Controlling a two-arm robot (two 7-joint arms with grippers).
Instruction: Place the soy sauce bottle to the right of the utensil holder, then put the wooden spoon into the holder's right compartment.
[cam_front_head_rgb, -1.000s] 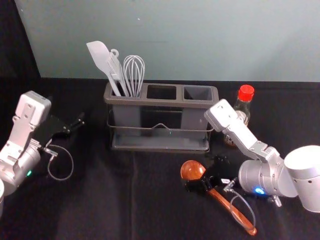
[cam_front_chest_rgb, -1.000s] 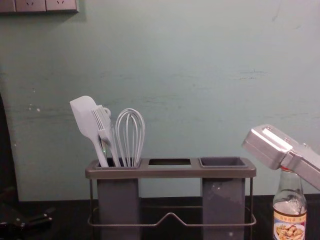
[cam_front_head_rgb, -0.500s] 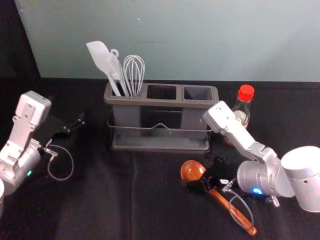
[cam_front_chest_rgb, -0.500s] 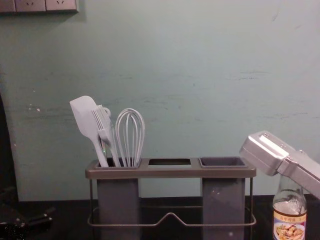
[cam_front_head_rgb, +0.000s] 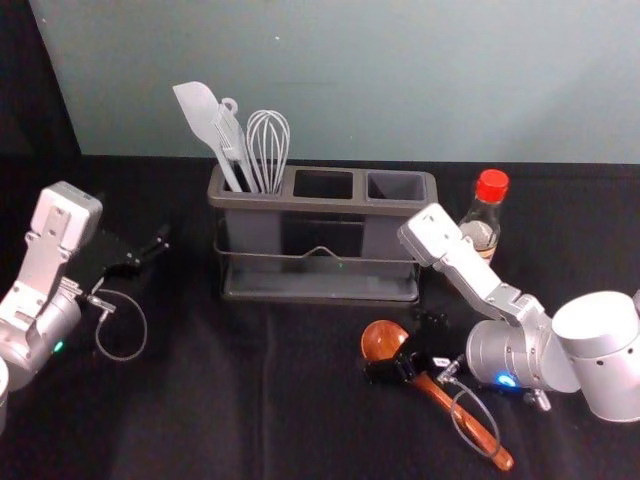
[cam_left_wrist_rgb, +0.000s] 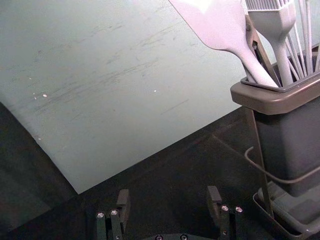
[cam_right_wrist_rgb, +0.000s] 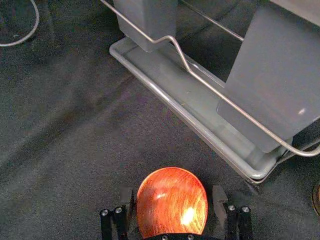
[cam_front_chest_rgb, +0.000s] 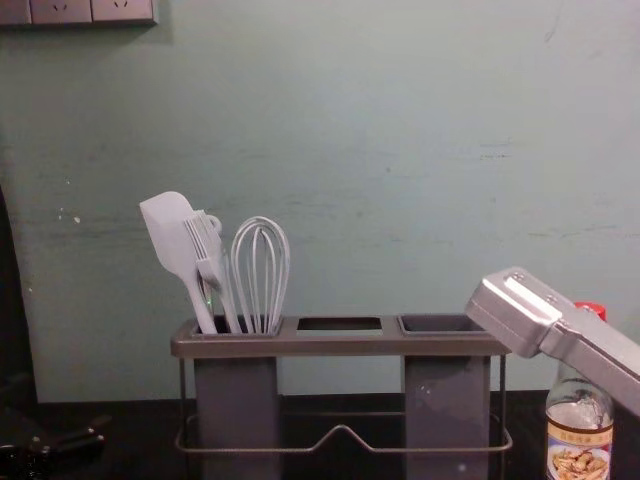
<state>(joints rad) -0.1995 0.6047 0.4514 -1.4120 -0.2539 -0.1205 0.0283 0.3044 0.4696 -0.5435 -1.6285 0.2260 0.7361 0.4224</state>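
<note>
The soy sauce bottle (cam_front_head_rgb: 483, 222) stands upright to the right of the utensil holder (cam_front_head_rgb: 320, 202); in the chest view, the right arm's silver link partly covers the bottle (cam_front_chest_rgb: 579, 435). In front of the holder's right part lies the wooden spoon (cam_front_head_rgb: 458, 410), handle slanting toward the front right. My right gripper (cam_front_head_rgb: 411, 350) is down at the spoon's bowl end. The right wrist view has this gripper (cam_right_wrist_rgb: 172, 204) open, with the spoon's bowl (cam_right_wrist_rgb: 172, 200) between its fingers. Left of the holder, my left gripper (cam_front_head_rgb: 152, 250) is parked; in its wrist view, the gripper (cam_left_wrist_rgb: 168, 201) is open and holds nothing.
A white spatula (cam_front_head_rgb: 200, 112), a brush and a whisk (cam_front_head_rgb: 268, 150) stand in the holder's left compartment. The middle opening (cam_front_head_rgb: 323, 184) and right compartment (cam_front_head_rgb: 396, 186) have no utensils in them. A pale green wall (cam_front_head_rgb: 400, 80) rises behind the black-covered table (cam_front_head_rgb: 200, 410).
The right arm has shifted slightly left, its silver link uncovering more of the bottle and its red cap. Spoon, bottle, holder and left arm look unmoved.
</note>
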